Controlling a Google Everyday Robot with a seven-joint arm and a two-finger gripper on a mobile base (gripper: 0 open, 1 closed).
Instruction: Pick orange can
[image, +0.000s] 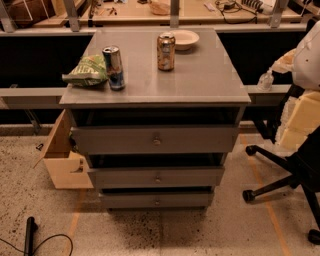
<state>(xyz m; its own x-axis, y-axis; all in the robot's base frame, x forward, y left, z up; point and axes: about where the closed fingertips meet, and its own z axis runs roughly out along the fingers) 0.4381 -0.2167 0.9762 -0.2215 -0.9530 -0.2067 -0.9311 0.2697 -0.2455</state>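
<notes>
The orange can (166, 51) stands upright on the grey cabinet top (200, 80), toward the back middle, just left of a shallow pale bowl (183, 38). It has an orange-gold mottled body and a silver top. A slimmer blue-and-silver can (114, 67) stands upright at the front left of the top, touching a green chip bag (87, 71). My gripper is partly in view. A white rounded part (309, 55) and yellowish fingers show at the right edge.
The cabinet has three slightly open drawers (155, 140). A wooden box (62, 160) sits on the floor at its left. An office chair base (285, 175) stands at the right. A cable and black handle (30, 235) lie at bottom left. A workbench (150, 12) runs behind.
</notes>
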